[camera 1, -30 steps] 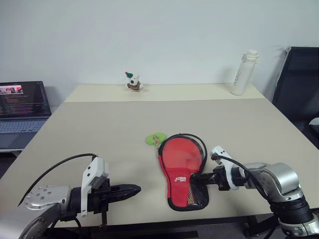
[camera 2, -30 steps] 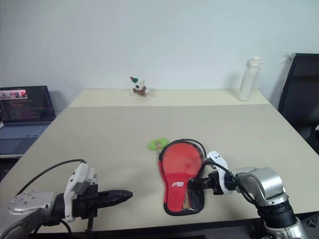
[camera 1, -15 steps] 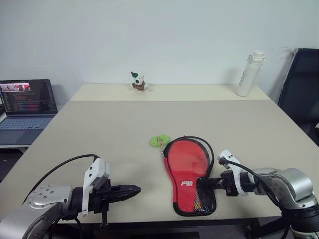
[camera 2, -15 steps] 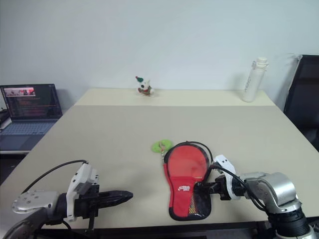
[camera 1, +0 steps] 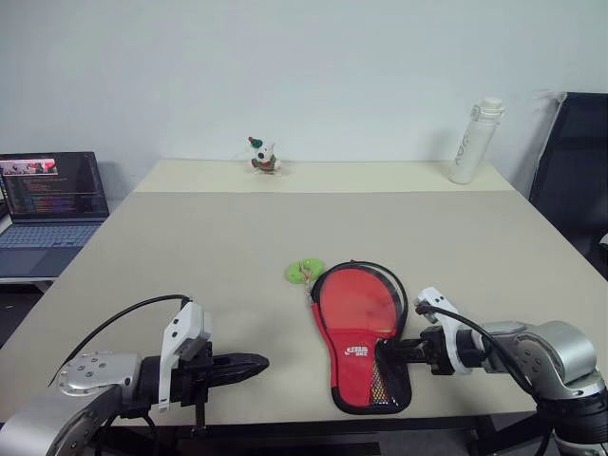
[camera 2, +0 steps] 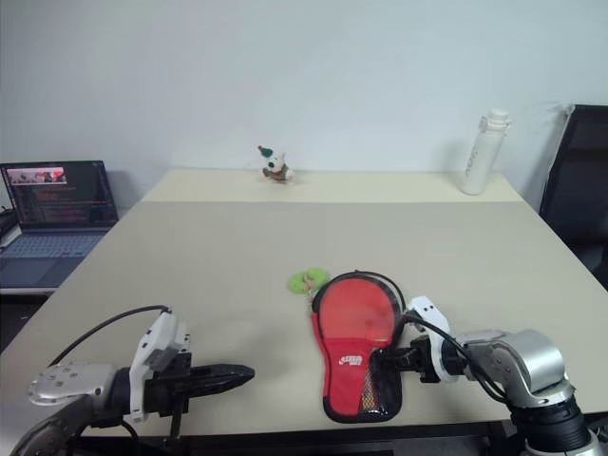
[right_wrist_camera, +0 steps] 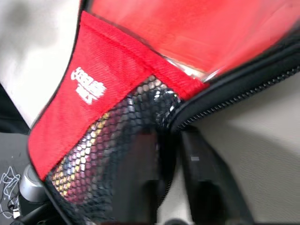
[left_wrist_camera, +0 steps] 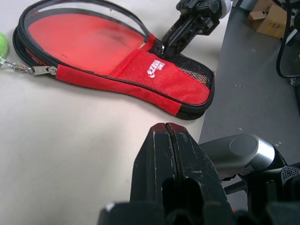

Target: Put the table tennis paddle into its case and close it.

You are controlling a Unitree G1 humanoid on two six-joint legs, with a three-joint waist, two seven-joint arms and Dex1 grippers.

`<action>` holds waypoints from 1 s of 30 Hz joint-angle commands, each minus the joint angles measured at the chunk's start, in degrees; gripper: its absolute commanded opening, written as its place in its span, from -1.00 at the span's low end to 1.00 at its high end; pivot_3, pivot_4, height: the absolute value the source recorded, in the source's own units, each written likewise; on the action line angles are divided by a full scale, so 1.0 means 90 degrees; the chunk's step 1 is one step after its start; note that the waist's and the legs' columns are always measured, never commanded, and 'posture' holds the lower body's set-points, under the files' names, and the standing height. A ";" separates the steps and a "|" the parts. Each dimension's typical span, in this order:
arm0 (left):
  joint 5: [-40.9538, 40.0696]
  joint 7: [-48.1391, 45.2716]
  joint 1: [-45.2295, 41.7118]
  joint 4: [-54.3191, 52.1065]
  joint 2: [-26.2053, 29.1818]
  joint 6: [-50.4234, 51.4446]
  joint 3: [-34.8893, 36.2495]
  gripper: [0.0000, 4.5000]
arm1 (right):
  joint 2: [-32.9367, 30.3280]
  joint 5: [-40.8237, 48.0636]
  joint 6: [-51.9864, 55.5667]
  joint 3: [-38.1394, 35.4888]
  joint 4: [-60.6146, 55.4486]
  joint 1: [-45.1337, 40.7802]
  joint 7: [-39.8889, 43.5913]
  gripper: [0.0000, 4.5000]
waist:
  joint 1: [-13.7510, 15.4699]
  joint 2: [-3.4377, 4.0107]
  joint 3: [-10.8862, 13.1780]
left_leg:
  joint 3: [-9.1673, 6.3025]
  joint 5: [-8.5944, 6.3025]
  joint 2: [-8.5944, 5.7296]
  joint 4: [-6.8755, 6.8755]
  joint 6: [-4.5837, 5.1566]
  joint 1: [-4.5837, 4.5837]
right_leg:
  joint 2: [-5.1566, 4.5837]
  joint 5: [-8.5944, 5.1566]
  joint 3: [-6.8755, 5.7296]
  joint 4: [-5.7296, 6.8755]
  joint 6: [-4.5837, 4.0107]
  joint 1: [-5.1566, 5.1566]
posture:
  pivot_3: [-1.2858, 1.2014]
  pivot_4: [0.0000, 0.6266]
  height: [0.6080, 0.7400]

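Counts: two black two-fingered grippers, one red fabric paddle-shaped case, one red-faced paddle, one small green charm, one small plush toy, one white bottle, one open laptop, one dark chair.
Left gripper (camera 1: 249, 363): nearest, low over the near edge of the beige table (camera 1: 190, 256), well apart from the case; its two fingers (left_wrist_camera: 166, 154) are pressed flat together, holding nothing.
Right gripper (camera 1: 388, 350): at the right edge of the case's narrow end; in the right wrist view one finger lies over the black mesh and the other (right_wrist_camera: 199, 178) outside the zip edge, the edge between them. The fingers are parted a little; whether they pinch the fabric I cannot tell.
Case (camera 1: 366, 375): red fabric zip pouch with a mesh panel and a white logo, lying flat near the table's near edge — long axis runs near to far, narrow end toward the robot, round end away. The round end's zip gapes open.
Paddle (camera 1: 356, 302): round red rubber face inside the case, under the clear panel; handle toward the robot.
Change: against half a second ago the case, paddle and both arms lie the same.
Green charm (camera 1: 304, 271): just beyond the case's round end, to its left.
Far: plush toy (camera 1: 261, 157) and white bottle (camera 1: 472, 141) at the far edge; laptop (camera 1: 47, 195) off to the left; chair (camera 1: 575, 161) at right.
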 commanded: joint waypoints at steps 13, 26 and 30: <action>-0.0011 0.0239 0.0009 -0.0049 -0.0156 -0.0145 0.0016 -1.00 | -0.1286 0.0082 -0.2485 0.0177 -0.0378 -0.0273 0.1490 0.99 | -0.0020 -0.0002 -0.0001 | -0.0004 -0.0001 0.0000 0.0001 0.0002 0.0001 | 0.0002 0.0000 -0.0001 0.0000 0.0000 0.0002 | 0.03 -0.52 1.00; 0.0031 0.1285 -0.0900 0.0675 -0.0416 0.0433 0.0041 -0.77 | 0.1190 -0.0843 -0.3891 0.1032 0.0970 -0.1320 0.0275 1.00 | -0.0042 -0.0005 -0.0002 | -0.0005 0.0002 0.0000 0.0007 -0.0003 0.0002 | 0.0001 0.0001 -0.0004 0.0006 0.0000 0.0002 | 0.03 -0.52 1.00; 0.0261 0.1443 -0.1323 0.0907 -0.0542 0.0346 -0.0168 -0.17 | 0.1329 -0.1275 -0.4236 0.1279 0.1279 -0.1219 0.0154 1.00 | -0.0006 -0.0006 -0.0002 | -0.0002 0.0013 -0.0001 0.0007 -0.0021 -0.0001 | 0.0000 0.0001 -0.0004 0.0005 0.0000 0.0000 | 0.03 -0.52 1.00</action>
